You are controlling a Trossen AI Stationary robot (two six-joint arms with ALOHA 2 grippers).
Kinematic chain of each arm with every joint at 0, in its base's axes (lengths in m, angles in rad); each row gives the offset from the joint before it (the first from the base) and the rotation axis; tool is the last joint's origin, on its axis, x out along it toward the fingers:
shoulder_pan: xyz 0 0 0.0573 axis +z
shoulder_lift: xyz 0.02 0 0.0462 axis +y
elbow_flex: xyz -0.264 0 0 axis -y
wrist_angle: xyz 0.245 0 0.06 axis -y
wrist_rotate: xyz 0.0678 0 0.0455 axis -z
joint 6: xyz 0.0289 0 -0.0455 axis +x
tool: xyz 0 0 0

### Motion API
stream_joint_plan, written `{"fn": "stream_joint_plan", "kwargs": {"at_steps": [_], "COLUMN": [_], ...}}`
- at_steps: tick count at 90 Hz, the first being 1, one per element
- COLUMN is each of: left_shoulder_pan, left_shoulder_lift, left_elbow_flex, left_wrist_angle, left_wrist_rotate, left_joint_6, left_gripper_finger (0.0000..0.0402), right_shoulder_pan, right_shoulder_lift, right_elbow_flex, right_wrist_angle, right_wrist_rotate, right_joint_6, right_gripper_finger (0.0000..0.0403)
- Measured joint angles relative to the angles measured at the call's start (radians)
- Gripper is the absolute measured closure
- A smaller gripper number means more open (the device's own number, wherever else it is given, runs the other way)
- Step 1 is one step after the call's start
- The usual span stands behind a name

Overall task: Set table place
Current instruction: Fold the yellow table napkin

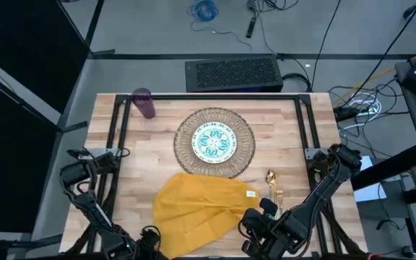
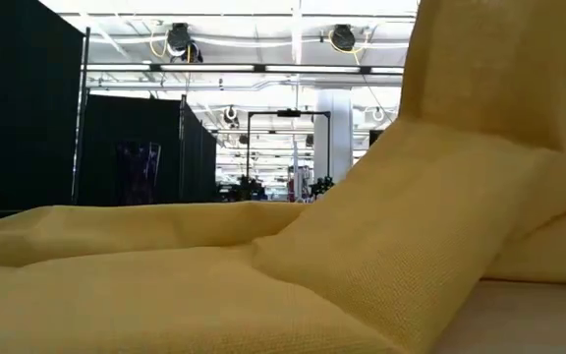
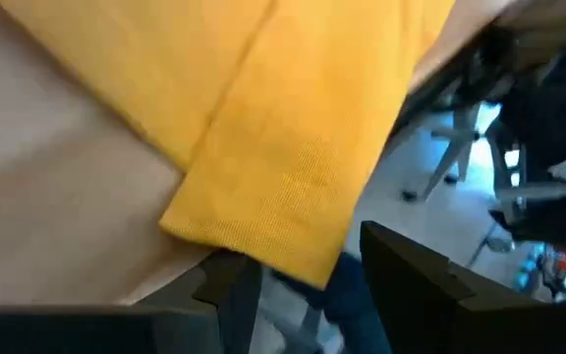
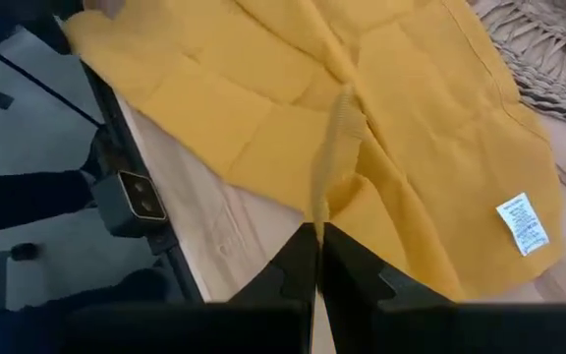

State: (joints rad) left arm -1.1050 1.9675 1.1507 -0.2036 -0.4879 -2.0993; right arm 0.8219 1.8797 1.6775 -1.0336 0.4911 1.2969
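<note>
Napkin work is the step in hand, by my read: fold or straighten it on the near half of the counter before cutlery goes on.

- Right claw sits at the near edge, fingers pinched tight on a raised ridge of the yellow cloth. Grip is on a fold line, not a corner, so pull slow; a fast lift likely drags the whole sheet.
- Left claw hovers at the near-left corner of the napkin, which hangs just past the counter edge. Fingers spread, that corner between them. Good spot to pin or take that corner so the cloth does not slide off.
- Napkin lies crumpled, its far edge touching or overlapping the woven mat. White care tag faces up on the right side; probably better hidden after the fold.
- Low view is mostly blocked by cloth, so no check on height from there.
- Fork and spoon lie just right of the napkin, near the right arm. Keep the cloth from sweeping them.
- Farther out: plate centred on the mat, fine as is. Purple cup stands at the far-left corner, well apart from the setting; needs moving later.
</note>
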Motion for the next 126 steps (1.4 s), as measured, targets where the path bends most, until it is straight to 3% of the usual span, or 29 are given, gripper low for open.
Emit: {"fn": "stream_joint_plan", "kwargs": {"at_steps": [33, 56, 72, 90, 106, 126], "left_shoulder_pan": [0.005, 0.003, 0.004, 0.000, -0.013, -0.041], "left_shoulder_lift": [-0.001, -0.012, -0.038, -0.054, -0.054, -0.054], "left_elbow_flex": [0.001, 0.057, 0.114, 0.190, 0.293, 0.448], "left_wrist_angle": [-0.010, 0.014, -0.062, -0.112, -0.357, -0.699], "left_wrist_rotate": [-0.048, -0.045, -0.046, -0.120, -0.142, -0.164], "left_joint_6": [0.040, 0.119, 0.196, 0.302, 0.310, 0.284], "left_gripper_finger": [0.0394, 0.0401, 0.0401, 0.0401, 0.0401, 0.0401], "right_shoulder_pan": [0.008, 0.008, 0.007, 0.039, 0.063, 0.075], "right_shoulder_lift": [0.000, 0.000, 0.000, 0.002, 0.011, 0.014], "right_elbow_flex": [0.000, 0.000, 0.000, 0.000, 0.000, 0.000], "right_wrist_angle": [0.012, -0.008, -0.003, 0.206, 0.298, 0.313], "right_wrist_rotate": [0.001, 0.001, -0.004, -0.103, -0.188, -0.206], "right_joint_6": [-0.004, -0.004, 0.000, -0.027, -0.032, 0.007], "right_gripper_finger": [0.0403, 0.0403, 0.0403, 0.0403, 0.0403, 0.0403]}}
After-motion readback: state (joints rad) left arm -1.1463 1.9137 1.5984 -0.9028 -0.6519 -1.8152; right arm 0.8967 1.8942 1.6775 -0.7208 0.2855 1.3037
